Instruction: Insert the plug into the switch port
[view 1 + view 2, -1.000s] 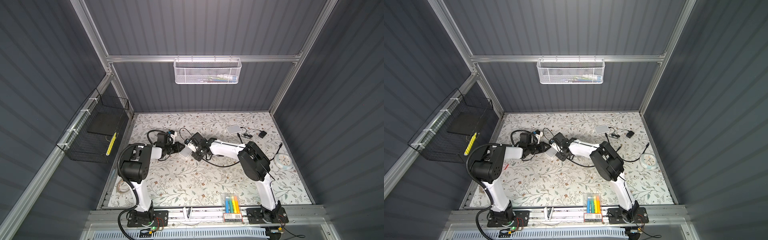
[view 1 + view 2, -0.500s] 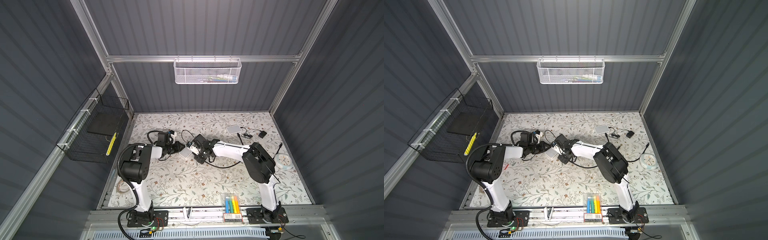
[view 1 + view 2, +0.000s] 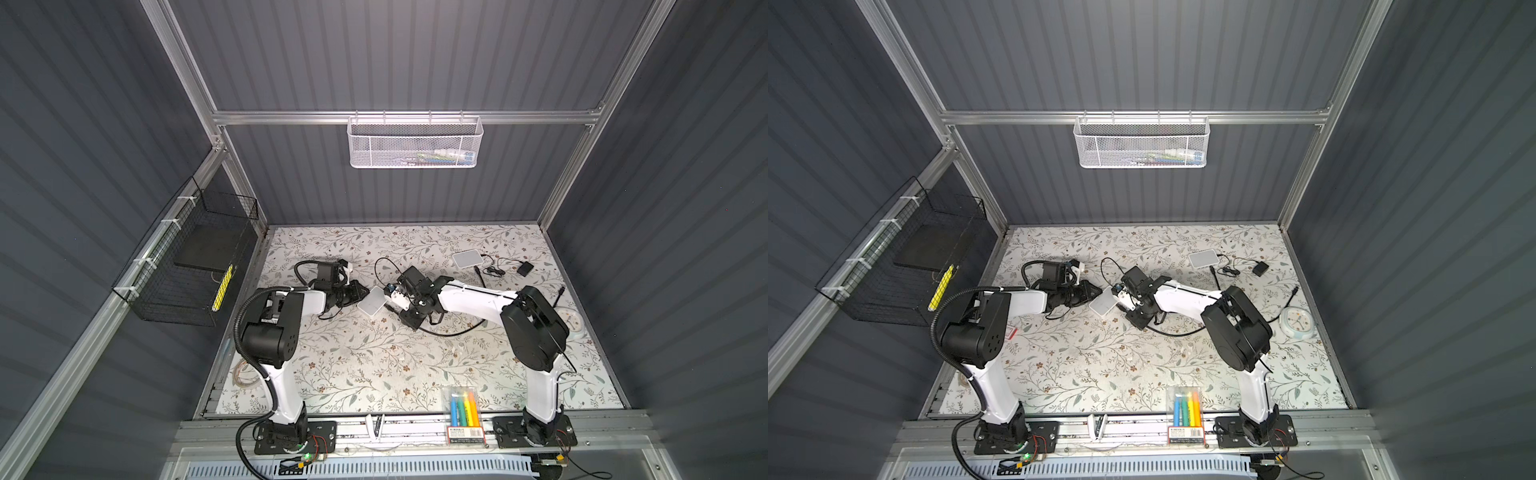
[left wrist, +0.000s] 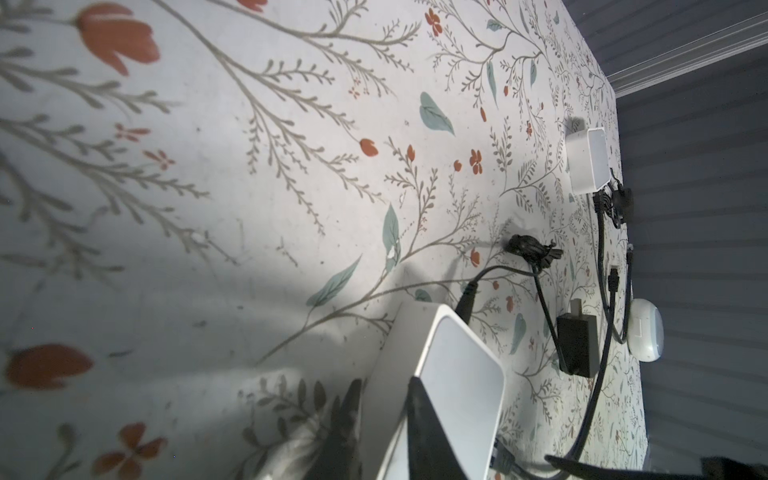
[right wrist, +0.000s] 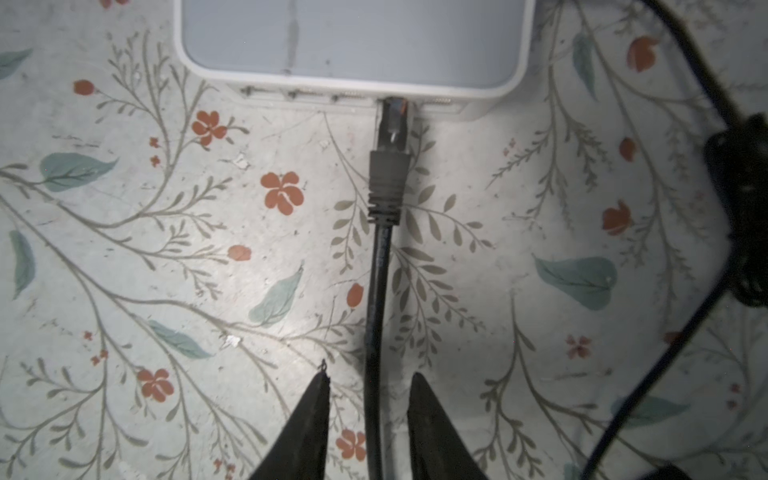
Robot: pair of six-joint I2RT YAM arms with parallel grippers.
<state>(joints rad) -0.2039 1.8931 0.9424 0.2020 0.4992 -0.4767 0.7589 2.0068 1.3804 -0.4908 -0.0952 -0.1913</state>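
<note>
Plastic was most of what I had to handle here. In the right wrist view, the small clear moulded plug (image 5: 390, 158) with its ribbed grey rubber boot sat nose-first in a port (image 5: 392, 99) on the side wall of the flat, glossy white switch (image 5: 353, 41) with rounded corners. To my eye it looked not fully seated (I could not see the latch tab well enough to swear it had not clicked). The round black cable (image 5: 378, 291) ran straight back from the boot between the tapered black fingers of the right gripper (image 5: 370, 372). Its jaws stood apart with bare mat showing on either side of the cable, so it held nothing. The left gripper (image 4: 383, 380) was clamped on one edge of the switch, one finger lying over the top face and the other against the side.

I judged the plug light and rigid, with a brittle tab. The boot was the place to take hold, since it looked soft enough for the pads to bite. The cable alone would not do, as it looked springy and would bow rather than push. The switch seemed light and slick, likely to skate on the matte floral-print mat (image 5: 166, 249) unless braced at its edges.
</note>
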